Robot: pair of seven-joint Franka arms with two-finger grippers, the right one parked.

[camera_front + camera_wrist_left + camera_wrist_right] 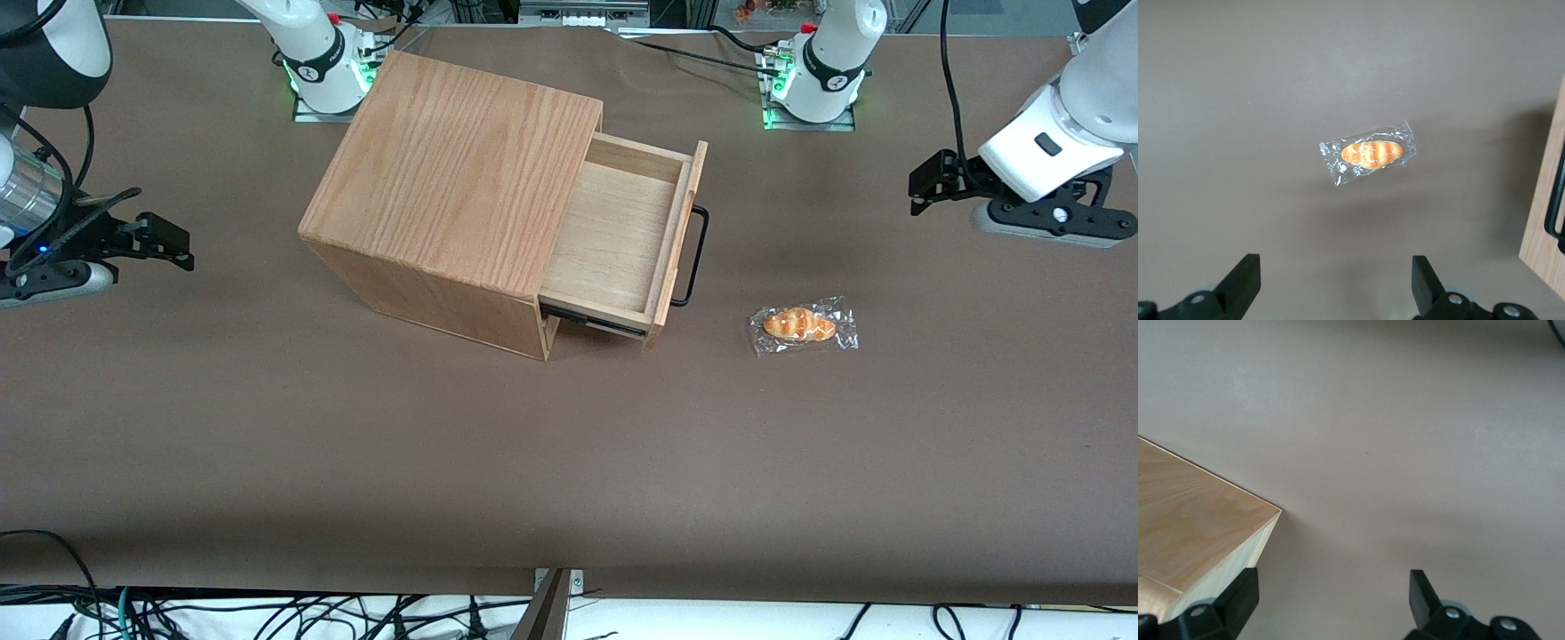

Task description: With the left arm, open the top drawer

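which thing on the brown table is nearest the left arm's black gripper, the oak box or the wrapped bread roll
The clear-wrapped orange bread roll. It lies between the open left gripper and the pulled-out top drawer of the oak-grained wooden box, which sits toward the parked arm.

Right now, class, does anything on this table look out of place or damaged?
Nothing stands out. The top drawer is pulled out, its tray bare. A wrapped bun lies flat beside it. The gripper is open, apart from both.

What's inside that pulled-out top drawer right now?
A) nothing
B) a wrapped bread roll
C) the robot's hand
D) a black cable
A: the top drawer shows only its bare wood floor; the wrapped roll lies on the table, and the left arm's hand hangs open above it, away from the drawer.
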